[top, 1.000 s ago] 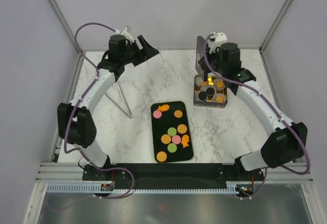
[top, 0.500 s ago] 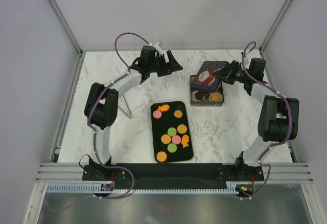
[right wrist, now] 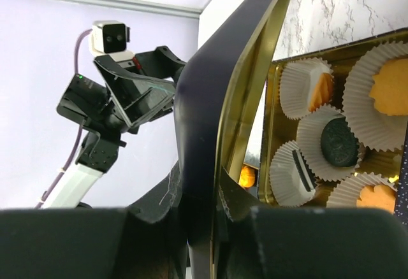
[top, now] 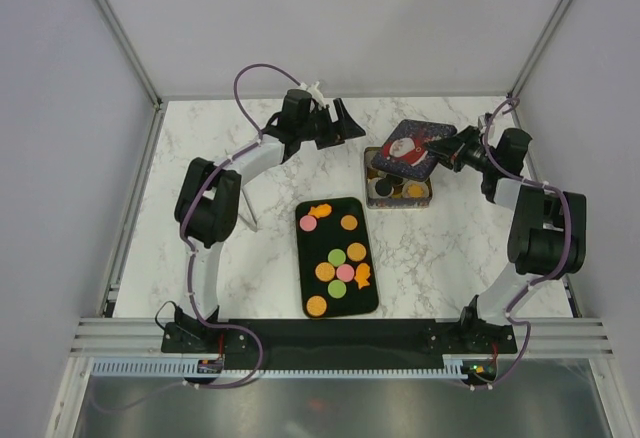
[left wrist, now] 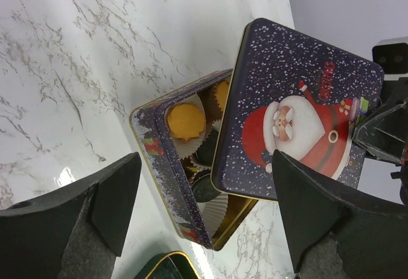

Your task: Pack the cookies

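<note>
A white marble-patterned tabletop with grey veins sits evenly lit inside plain pale lilac-grey walls, with slim aluminium frame posts slanting up from its far corners.

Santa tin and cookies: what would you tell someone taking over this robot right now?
Right gripper: shut on the Santa lid, held tilted over the open tin.
Left gripper: open, empty, beside the tin.
Cookies: about ten on the black tray; several more in paper cups in the tin.
Done: lid lifted off the tin.
To do: tray cookies not packed, lid not seated.
</note>
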Robot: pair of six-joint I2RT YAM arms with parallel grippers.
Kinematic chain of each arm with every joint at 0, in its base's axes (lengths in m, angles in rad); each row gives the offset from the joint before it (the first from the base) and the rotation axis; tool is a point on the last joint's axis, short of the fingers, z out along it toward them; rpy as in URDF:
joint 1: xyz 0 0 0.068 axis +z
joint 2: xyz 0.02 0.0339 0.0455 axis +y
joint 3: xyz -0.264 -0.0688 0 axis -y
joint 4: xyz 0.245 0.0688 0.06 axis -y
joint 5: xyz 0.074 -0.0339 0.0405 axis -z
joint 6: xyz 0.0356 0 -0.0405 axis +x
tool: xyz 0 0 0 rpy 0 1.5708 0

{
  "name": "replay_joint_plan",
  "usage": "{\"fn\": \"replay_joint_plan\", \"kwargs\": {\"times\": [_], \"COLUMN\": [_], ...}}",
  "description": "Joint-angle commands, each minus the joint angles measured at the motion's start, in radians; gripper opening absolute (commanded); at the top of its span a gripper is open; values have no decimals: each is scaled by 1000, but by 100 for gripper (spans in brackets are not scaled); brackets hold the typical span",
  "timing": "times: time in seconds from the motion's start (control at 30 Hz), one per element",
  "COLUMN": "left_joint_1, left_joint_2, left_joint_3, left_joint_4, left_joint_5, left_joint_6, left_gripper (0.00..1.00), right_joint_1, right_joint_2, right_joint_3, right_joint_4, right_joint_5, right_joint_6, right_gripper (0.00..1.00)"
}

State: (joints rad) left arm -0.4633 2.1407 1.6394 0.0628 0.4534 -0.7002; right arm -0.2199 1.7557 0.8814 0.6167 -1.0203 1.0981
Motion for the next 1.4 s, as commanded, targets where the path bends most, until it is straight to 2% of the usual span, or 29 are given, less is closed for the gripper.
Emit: {"fn": "replay_joint_plan", "kwargs": {"times": [0.0,0.13,0.3,0.43,0.73,0.9,1.1,1.37], "left_joint_1": [-3,-5,-8,-18,-40,-55,-77,-95], "left_joint_2": [1,-1,15,19,57,85,111,134], "left_joint_3": [7,8,20,16,17,39,74,114], "left_joint_4": [46,48,48,48,28,-12,-57,-129], "left_joint_5": [5,8,33,39,39,19,-7,-30], "left_joint_6": [-25,-28,-28,-19,-4,10,39,68], "left_gripper": [90,91,91,91,91,91,90,89], "right_joint_1": [-13,-3,46,70,70,68,62,48], "right_joint_2": [-68,-52,-13,30,56,42,42,25], "right_joint_3": [22,8,-24,-21,-21,2,-12,19], "right_joint_4": [59,61,238,242,19,-170,-176,-353], "right_joint_5": [-24,-49,-90,-81,-44,-14,-3,52], "right_joint_6": [14,14,101,85,-122,-244,-244,-355], "right_gripper": [1,2,6,6,5,6,10,19]}}
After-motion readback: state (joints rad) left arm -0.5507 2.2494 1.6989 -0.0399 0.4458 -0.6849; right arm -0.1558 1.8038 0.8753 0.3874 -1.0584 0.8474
